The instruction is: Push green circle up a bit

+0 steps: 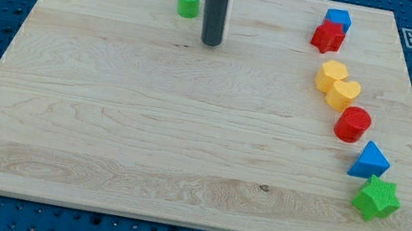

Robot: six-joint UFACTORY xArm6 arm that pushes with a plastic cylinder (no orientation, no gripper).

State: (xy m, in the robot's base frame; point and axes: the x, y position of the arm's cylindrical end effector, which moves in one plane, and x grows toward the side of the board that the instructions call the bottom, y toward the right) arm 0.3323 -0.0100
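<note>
The green circle (188, 2), a short green cylinder, stands near the top edge of the wooden board (101, 131), left of centre. My tip (211, 43) rests on the board just to the right of it and slightly below, a small gap apart, not touching it. The dark rod rises straight up out of the view's top.
Along the view's right side lies a curved line of blocks: a blue cube (338, 20), a red star (328, 38), a yellow hexagon (331, 74), a yellow heart (345, 94), a red circle (352, 124), a blue triangle (370, 161), a green star (376, 199).
</note>
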